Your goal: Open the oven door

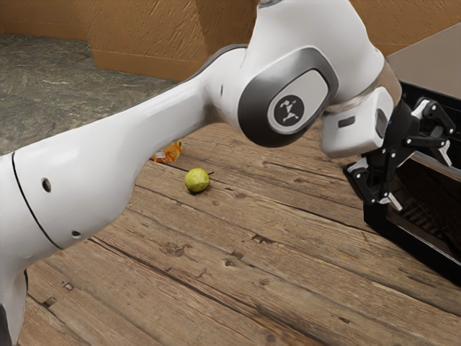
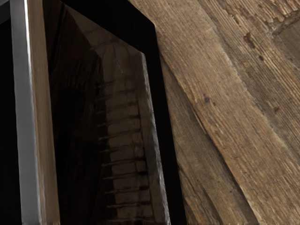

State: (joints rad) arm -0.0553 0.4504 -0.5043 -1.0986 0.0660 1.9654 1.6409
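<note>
Part of the oven (image 1: 403, 241) is hidden behind the hand (image 1: 421, 179), and beyond the hand the oven runs off the exterior view's right edge. In the wrist view, the handle (image 2: 24, 122) near the hand is cut off at both ends; what lies behind the dark glass (image 2: 77, 140) cannot be told. Well apart from the hand, the arm (image 1: 108, 169) partly covers a packet (image 1: 170, 153), its print too small to read.

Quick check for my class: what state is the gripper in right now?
Gripper: open, holding nothing, at the front of the oven.
</note>
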